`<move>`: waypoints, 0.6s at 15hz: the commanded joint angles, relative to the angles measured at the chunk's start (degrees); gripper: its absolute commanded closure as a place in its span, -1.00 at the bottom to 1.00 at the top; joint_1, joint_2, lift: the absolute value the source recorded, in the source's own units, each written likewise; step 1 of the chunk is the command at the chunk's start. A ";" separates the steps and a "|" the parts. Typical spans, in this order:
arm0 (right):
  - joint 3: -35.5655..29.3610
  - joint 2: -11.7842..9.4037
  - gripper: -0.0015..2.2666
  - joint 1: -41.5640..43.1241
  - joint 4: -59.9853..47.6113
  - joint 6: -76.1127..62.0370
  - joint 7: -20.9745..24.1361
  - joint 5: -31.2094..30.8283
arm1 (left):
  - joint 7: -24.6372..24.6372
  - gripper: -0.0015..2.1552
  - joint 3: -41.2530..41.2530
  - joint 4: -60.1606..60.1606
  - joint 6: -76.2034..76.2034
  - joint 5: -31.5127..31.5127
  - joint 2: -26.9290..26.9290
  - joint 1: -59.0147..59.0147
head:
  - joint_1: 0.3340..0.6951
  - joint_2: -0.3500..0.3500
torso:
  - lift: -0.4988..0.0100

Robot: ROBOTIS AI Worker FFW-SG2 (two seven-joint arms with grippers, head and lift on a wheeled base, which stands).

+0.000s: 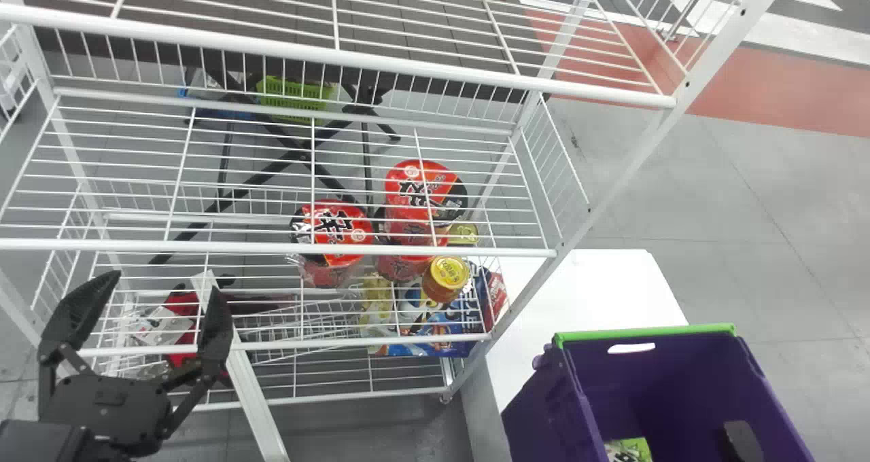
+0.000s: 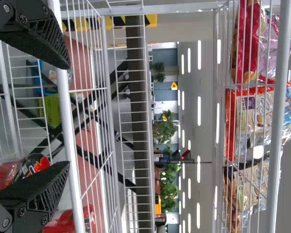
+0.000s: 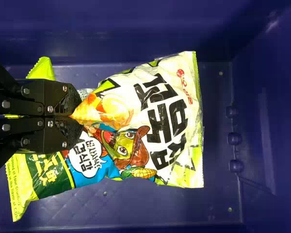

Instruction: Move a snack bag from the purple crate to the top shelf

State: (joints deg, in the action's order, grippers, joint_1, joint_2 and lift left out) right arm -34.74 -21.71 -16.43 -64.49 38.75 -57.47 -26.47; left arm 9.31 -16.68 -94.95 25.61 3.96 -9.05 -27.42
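Right wrist view gives us the right gripper point(image 3: 81, 116), its fingers pinched together on the snack bag point(image 3: 160, 121) in the crate point(image 1: 547, 411). We see the left gripper point(image 1: 166, 284), fingers spread, before the rack point(image 1: 272, 248); lower down it holds red tubs point(image 1: 336, 227) and a jar point(image 1: 446, 278). Bags point(image 2: 252, 121) fill part of the top shelf point(image 1: 353, 58). Behind sits a green basket point(image 1: 292, 98).

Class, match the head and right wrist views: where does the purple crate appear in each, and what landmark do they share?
Head view: purple crate, lower right, cut by the bottom edge.
Right wrist view: its inside surrounds the snack bag.
Shared landmark: that bag, inside the crate.
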 commanded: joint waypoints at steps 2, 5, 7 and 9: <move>-0.06 0.09 0.23 -0.35 -0.28 0.06 0.08 0.02 | 0.00 -0.89 -0.10 -0.06 -0.43 0.35 0.00 -0.09 | 1.00 -1.00 | -0.25; -0.15 0.27 0.23 -0.53 -0.46 -0.29 0.17 0.02 | 0.00 -0.89 -0.10 -0.24 -0.26 0.35 0.00 -0.53 | 1.00 -1.00 | -0.20; -0.15 0.53 0.23 -0.62 -0.46 -0.82 0.43 0.02 | 0.00 -0.89 -0.02 -0.24 -0.26 0.35 -0.09 -0.70 | 1.00 -1.00 | -0.17; -0.06 0.71 0.23 -0.62 -0.54 -1.00 0.52 -0.07 | 0.00 -0.89 -0.02 -0.59 -0.08 0.35 -0.09 -0.88 | 1.00 -1.00 | -0.14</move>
State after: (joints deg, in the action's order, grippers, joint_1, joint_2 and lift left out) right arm -34.89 -21.16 -17.04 -64.96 37.92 -56.96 -26.45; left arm 9.31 -16.71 -95.26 25.39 4.31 -9.14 -28.14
